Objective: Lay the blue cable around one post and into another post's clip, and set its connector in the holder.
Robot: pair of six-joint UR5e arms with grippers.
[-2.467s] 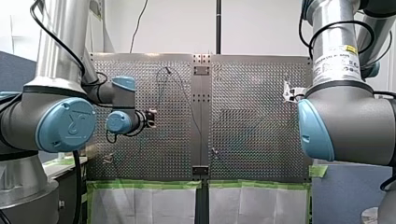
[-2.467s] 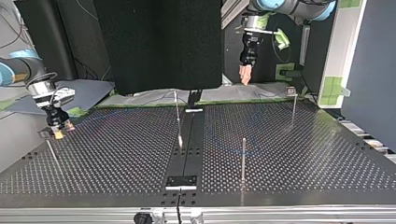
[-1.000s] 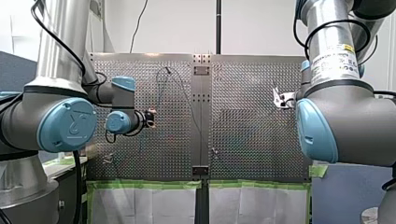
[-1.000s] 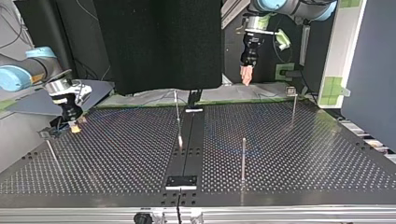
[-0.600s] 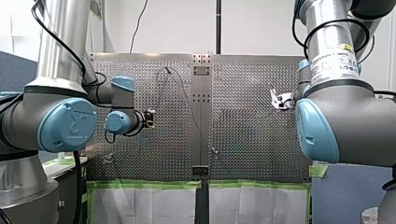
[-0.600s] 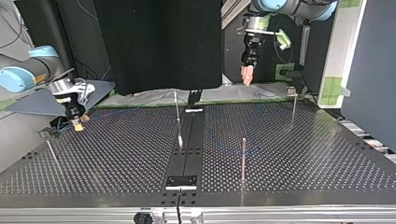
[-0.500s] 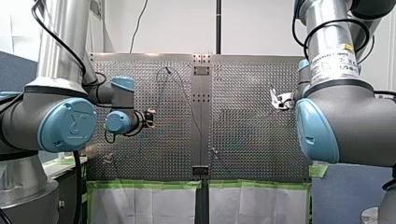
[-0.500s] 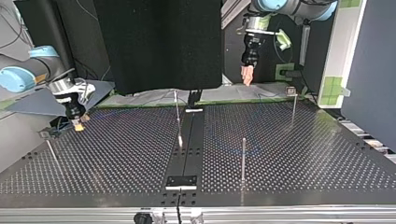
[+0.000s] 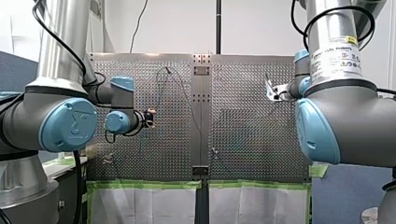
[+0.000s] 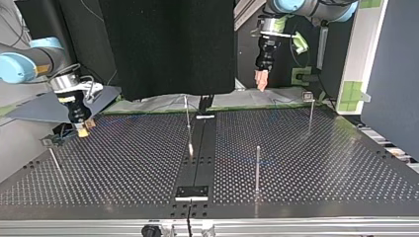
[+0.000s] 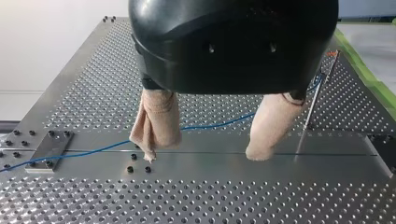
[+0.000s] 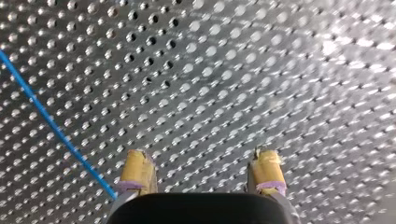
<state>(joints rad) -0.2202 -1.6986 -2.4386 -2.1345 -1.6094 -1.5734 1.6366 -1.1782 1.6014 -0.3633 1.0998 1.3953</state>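
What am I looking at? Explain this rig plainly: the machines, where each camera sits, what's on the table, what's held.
Two robot arms work at a perforated metal table. One camera looks from behind the arms, one faces them across the table, one sits on each wrist. My left gripper, with beige pads, hangs open in the air. My right gripper, with yellow pads, is open close over the table. Neither holds anything. A thin blue cable lies on the table, and slim upright posts stand on it.
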